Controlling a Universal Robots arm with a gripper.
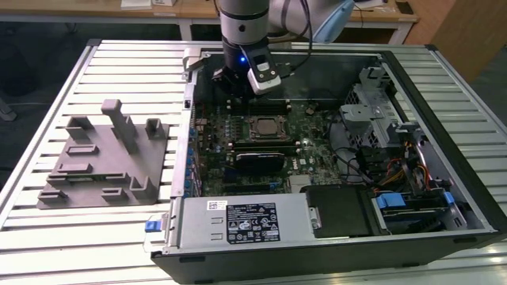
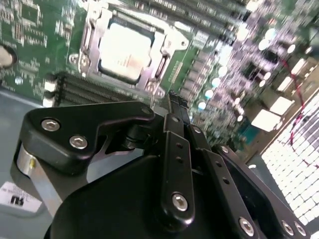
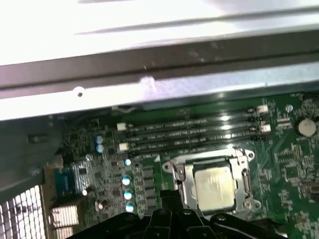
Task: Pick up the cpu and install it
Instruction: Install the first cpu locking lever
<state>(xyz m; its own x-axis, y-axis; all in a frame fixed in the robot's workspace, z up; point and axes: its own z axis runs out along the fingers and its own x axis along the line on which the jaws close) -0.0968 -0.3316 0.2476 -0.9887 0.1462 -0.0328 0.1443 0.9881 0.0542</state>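
Your chip [image 3: 215, 185] already sat in its socket [image 3: 212, 181] on the green board [image 1: 262, 139] inside the open computer case [image 1: 443, 89] on the slatted table [image 1: 47, 119]; judging by that, placement was done. Your claw [image 2: 172, 99] hung just above and beside the chip, fingers pressed together, holding nothing, apart from the chip.

Pale silver cpu [image 3: 215, 186] on green motherboard [image 3: 279, 154]; black tool [image 2: 172, 107]; grey fixture [image 1: 103, 160].
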